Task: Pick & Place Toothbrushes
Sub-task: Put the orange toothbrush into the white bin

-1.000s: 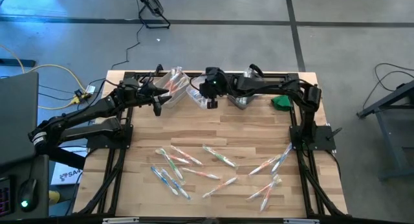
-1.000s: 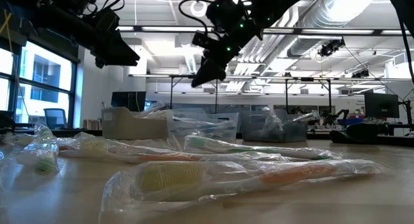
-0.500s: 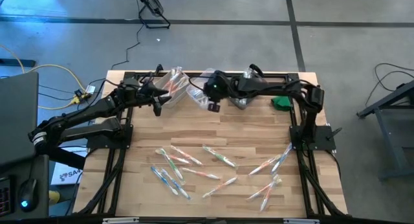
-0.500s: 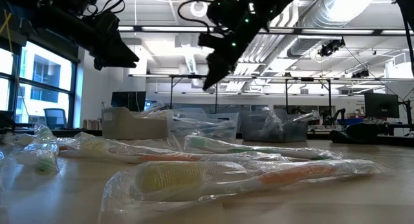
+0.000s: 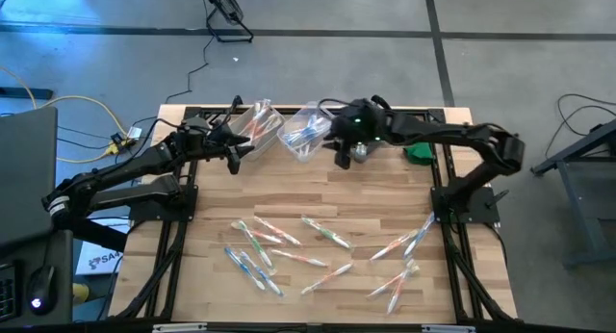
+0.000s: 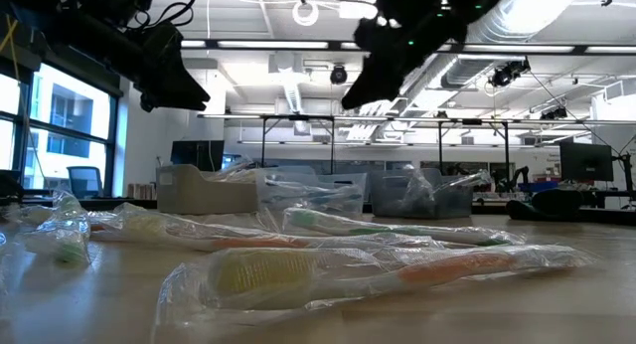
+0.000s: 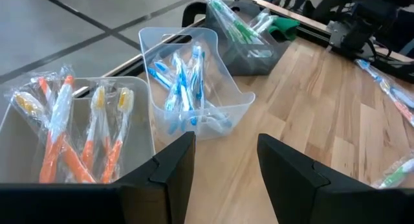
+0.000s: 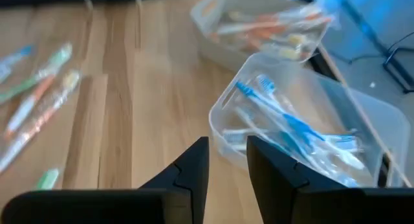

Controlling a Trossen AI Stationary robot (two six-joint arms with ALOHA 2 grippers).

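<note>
1. Three bins stand in a row at the table's (image 5: 318, 193) far edge: the left bin (image 5: 252, 122), the middle bin (image 5: 306, 131) and the right bin (image 5: 364, 143). A small green object (image 5: 418, 152) lies beside the right bin.
2. Loose wrapped toothbrushes (image 5: 322, 251) lie scattered over the near half of the table, roughly fifteen; overlaps prevent an exact count.
3. The left gripper (image 5: 234, 156) is stretched toward the left bin, hanging above the wood just in front of it. Its fingers are spread, holding nothing.
4. The right gripper (image 5: 342, 158) reaches across to the gap between the middle and right bins, raised off the table. Its fingers stand slightly apart and empty.
5. The left bin holds orange-handled brushes (image 7: 77, 133); the middle, blue ones (image 7: 184, 88); the right, green ones (image 7: 236, 26).
</note>
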